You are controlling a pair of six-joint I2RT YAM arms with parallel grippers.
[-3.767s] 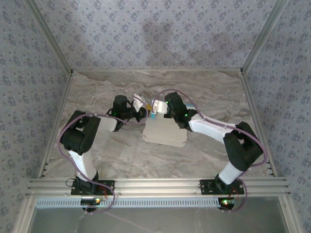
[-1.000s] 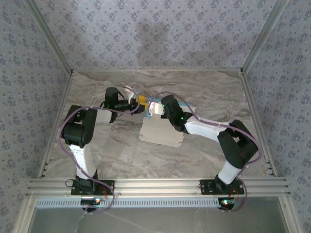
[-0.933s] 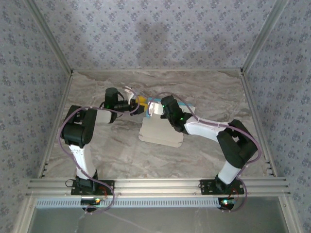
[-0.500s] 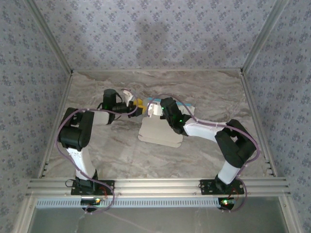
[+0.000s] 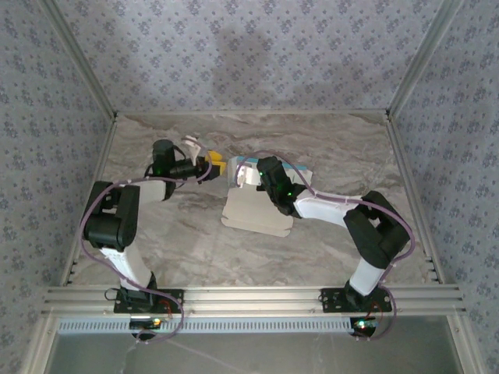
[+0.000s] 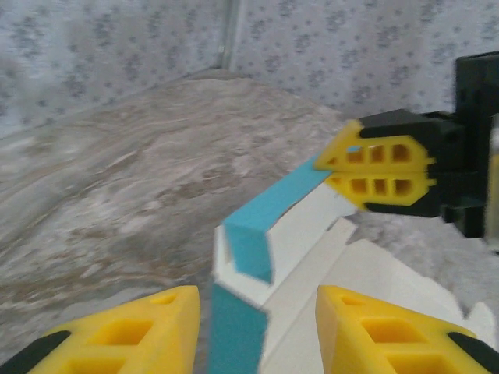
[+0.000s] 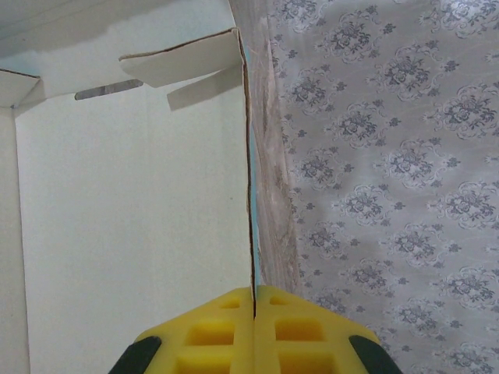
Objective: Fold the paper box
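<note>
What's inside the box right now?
Inside the box, its bare beige inner side and two loose flaps show, with no item on them. The right gripper pinches one wall. From above, the right arm covers the far interior.

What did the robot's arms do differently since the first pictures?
The left gripper backed off to the left, away from the paper box, and its jaws are open. The right gripper stayed shut on the paper box's wall, and the paper box hardly shifted.

Lab test booth: wallpapered panels (image 5: pixel 234 47) closing in top, left and right (same floral print throughout), marble-look tabletop (image 5: pixel 195 249) at centre, aluminium rails (image 5: pixel 249 296) along the bottom edge.
</note>
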